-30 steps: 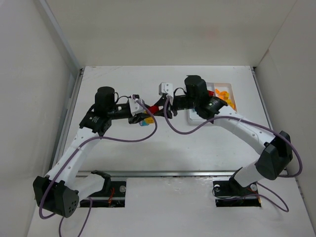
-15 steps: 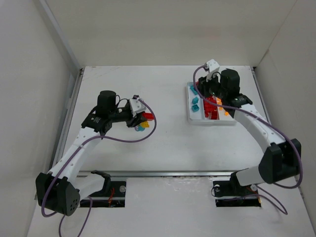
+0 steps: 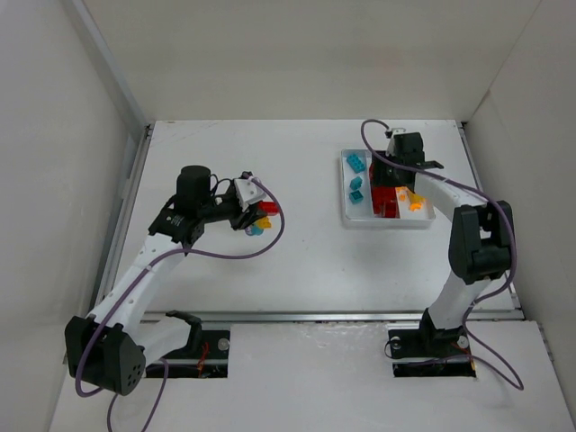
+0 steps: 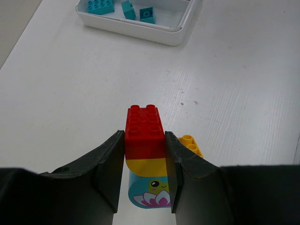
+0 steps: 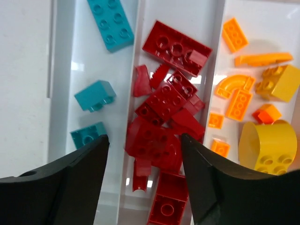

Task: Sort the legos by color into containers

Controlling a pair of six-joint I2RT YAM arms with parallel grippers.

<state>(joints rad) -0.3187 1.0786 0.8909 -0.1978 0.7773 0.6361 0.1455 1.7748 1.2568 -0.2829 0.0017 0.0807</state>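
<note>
My left gripper (image 3: 256, 214) (image 4: 145, 136) is shut on a red brick (image 4: 145, 127) (image 3: 268, 209). That brick is stacked on a yellow curved piece (image 4: 147, 166) and a teal piece with a flower print (image 4: 150, 193). A small yellow brick (image 4: 191, 144) lies beside the right finger. The white tray (image 3: 387, 224) (image 5: 52, 56) holds teal bricks (image 5: 111, 23) (image 3: 357, 163) in its left compartment. Red bricks (image 5: 164, 103) are in the middle one and orange-yellow pieces (image 5: 267, 79) in the right one. My right gripper (image 3: 394, 177) (image 5: 145, 173) hangs open and empty over the red pile.
White walls enclose the table on the left, back and right. The tray (image 4: 140, 30) shows at the top of the left wrist view, well ahead of the held stack. A purple cable (image 3: 270, 243) loops from the left arm.
My right arm has swung from the table's middle, next to the left gripper, to over the tray, then drawn back upright there. My left gripper has barely moved and is still shut.
</note>
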